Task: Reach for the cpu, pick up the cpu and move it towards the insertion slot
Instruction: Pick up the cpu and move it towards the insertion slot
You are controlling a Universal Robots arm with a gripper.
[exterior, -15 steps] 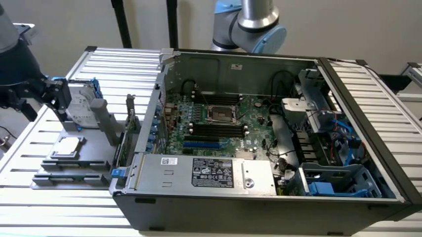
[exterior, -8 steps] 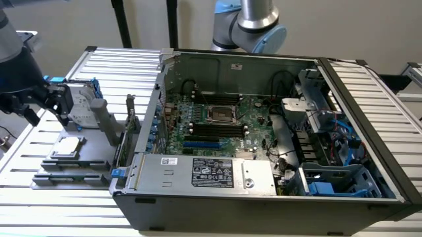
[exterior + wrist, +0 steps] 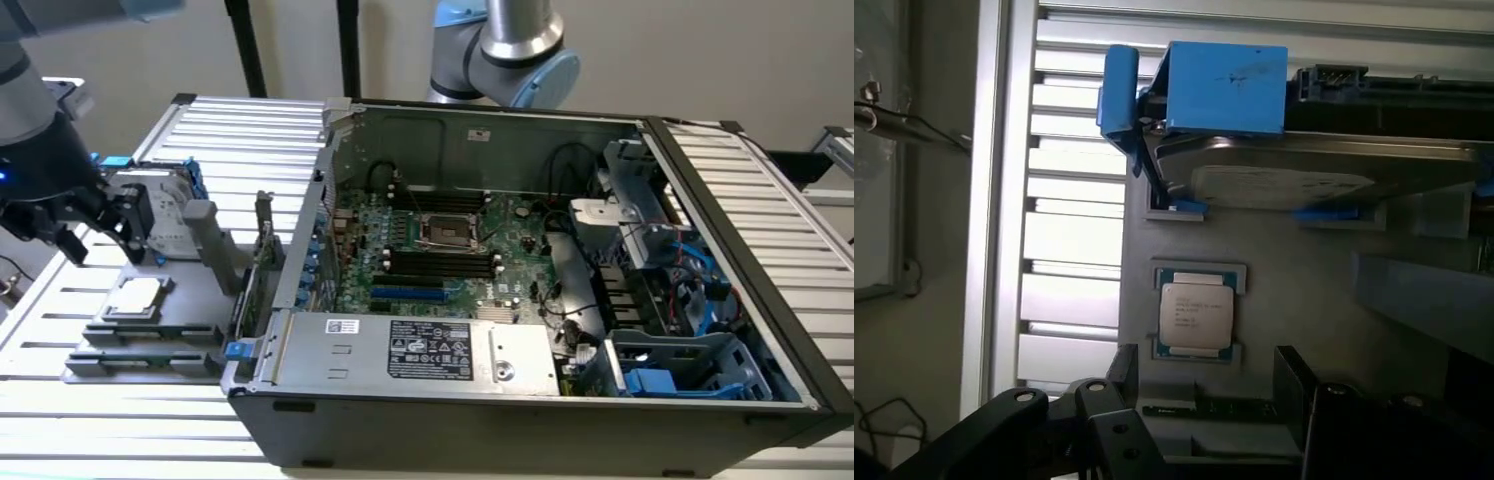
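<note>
The gripper (image 3: 100, 242) hung just above the cpu (image 3: 138, 297), its fingers spread wide and empty. The slot (image 3: 447, 232) sat well apart, inside the big case (image 3: 534, 425).

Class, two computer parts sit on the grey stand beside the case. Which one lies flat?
The cpu, the small silvery square chip, lies flat; the larger hard drive with blue rails stands on its edge.

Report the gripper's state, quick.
Gripper: open, holding nothing, and apart from the cpu, which lies in its grey holder.
</note>
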